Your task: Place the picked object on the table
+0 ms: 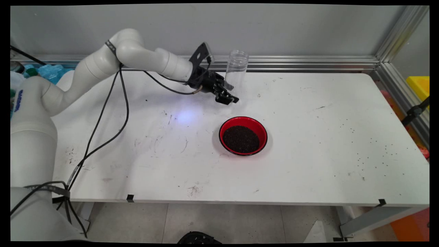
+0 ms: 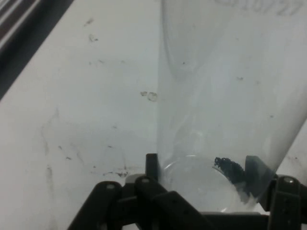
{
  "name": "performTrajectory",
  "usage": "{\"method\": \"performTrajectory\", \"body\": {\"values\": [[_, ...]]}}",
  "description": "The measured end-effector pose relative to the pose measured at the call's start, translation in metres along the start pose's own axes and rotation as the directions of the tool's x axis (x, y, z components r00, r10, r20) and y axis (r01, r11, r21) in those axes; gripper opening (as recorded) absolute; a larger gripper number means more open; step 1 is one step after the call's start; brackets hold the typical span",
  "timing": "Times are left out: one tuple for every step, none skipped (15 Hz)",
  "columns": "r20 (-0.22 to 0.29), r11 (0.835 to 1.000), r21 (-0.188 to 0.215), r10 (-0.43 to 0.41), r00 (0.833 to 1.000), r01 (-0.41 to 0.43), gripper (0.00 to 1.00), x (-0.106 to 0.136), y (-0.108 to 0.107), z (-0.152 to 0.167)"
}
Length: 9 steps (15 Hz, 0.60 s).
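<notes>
The clear jar [image 1: 236,67] stands upright beyond the red bowl [image 1: 243,119], towards the wall and a touch to the bowl's left. The gripper [image 1: 229,97] is down at its base. In the hand view the jar [image 2: 225,96] fills the right half, and the two fingers [image 2: 152,165] sit one against each side of its foot. That reads as a clamp on the jar, jaws closed onto its walls rather than standing off. Whether the jar's bottom rests on the table [image 1: 325,137] or hangs just clear, I can't tell, because the gripper [image 2: 202,167] hides it.

How things lie: the jar is all but empty, with only a small dark clump of grains [image 2: 229,168] clinging near its floor. The bowl, well apart from the jar on the near side, holds a full bed of dark grains [image 1: 241,139]. So the contents are in the bowl and the jar is upright, with the hand on it.

The count: one jar, one bowl, one gripper with two fingers. Stray specks [image 1: 374,151] lie scattered to the bowl's right, too many and too small to number. Black cables [image 1: 103,113] droop from the arm, far to the bowl's left.
</notes>
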Motion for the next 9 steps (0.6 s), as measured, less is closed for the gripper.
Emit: {"method": "performTrajectory", "body": {"values": [[-0.002,1.000,-0.003,-0.005,1.000,0.005,0.00,-0.003,0.001,0.004],[-0.004,1.000,-0.005,-0.010,1.000,0.010,0.00,-0.006,0.001,0.007],[-0.006,1.000,-0.008,-0.016,1.000,0.016,0.00,-0.010,0.002,0.010],[-0.008,1.000,-0.011,-0.020,1.000,0.020,0.00,-0.013,0.003,0.013],[-0.009,1.000,-0.013,-0.024,1.000,0.024,0.00,-0.016,0.003,0.015],[-0.011,0.999,-0.015,-0.028,1.000,0.028,0.00,-0.019,0.004,0.018],[-0.013,0.999,-0.017,-0.031,0.999,0.031,0.00,-0.021,0.004,0.020],[-0.014,0.999,-0.019,-0.034,0.999,0.034,0.00,-0.023,0.004,0.021],[-0.016,0.999,-0.020,-0.037,0.999,0.036,0.00,-0.026,0.005,0.023]]}}
